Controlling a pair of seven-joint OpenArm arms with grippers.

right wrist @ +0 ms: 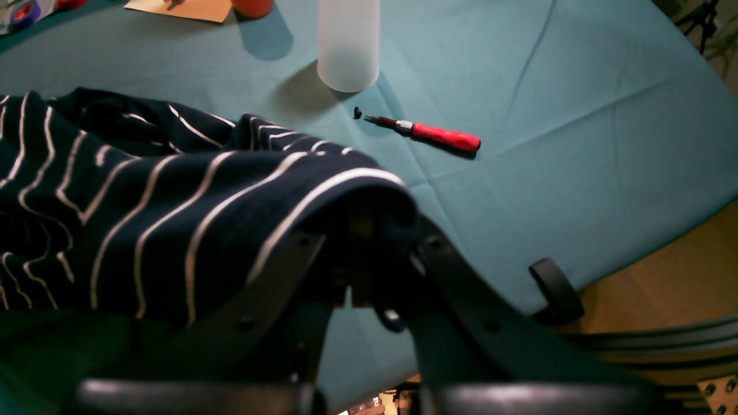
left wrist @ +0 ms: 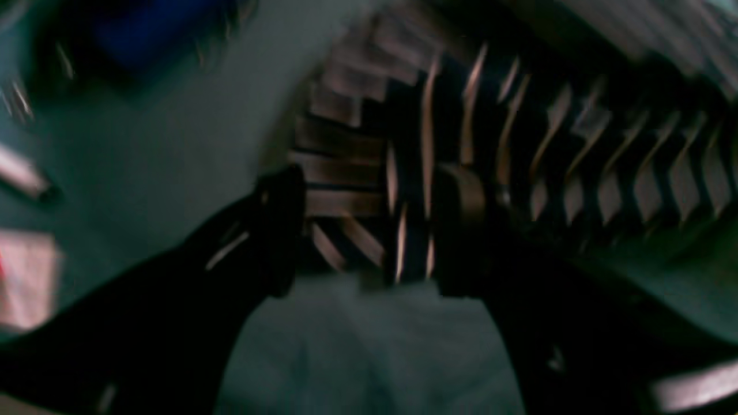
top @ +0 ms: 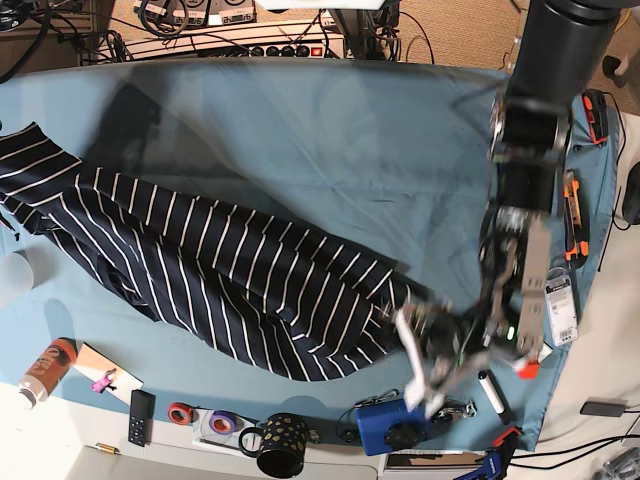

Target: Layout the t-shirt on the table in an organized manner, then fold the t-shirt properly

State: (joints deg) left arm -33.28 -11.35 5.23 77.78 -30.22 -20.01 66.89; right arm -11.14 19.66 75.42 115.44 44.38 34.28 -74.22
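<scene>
A: Quickly, where's the t-shirt [top: 230,275]?

B: Stretched diagonally across my desk [top: 330,130]. Soft, limp, light. Right end effector [right wrist: 369,242] pinching one edge; left end effector [left wrist: 369,230] spread beside the other. Grab corners or hems, never mid-cloth.

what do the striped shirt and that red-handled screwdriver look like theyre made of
The t-shirt: soft matte knit, likely cotton, since it drapes and wrinkles. The screwdriver: glossy red handle, probably plastic; its collar looks like shiny metal, the shaft is dark.
</scene>
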